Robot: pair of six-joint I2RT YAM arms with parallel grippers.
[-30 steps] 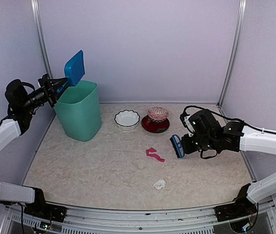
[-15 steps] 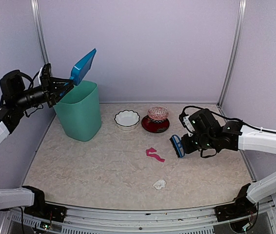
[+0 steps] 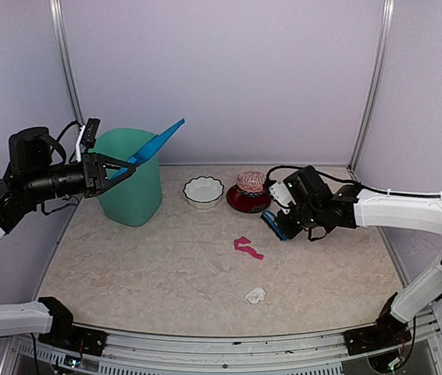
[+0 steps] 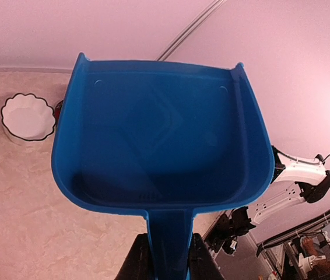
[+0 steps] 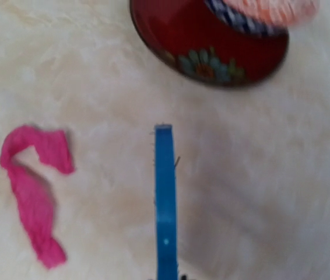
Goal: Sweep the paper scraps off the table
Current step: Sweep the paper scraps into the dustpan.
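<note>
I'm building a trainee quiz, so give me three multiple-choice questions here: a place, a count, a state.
1. Where is the small white scalloped bowl? A. between the green plastic bin and the red glazed bowl B. by the front rail C. in the bin
2. How many paper scraps lie on the beige marbled table? A. none B. two C. five
3. The blue plastic dustpan is: A. flat on the table B. held up empty by the left gripper C. full of scraps
1 A, flanked by both. 2 B, one pink strip, one white wad. 3 B, its inside shows bare.
</note>
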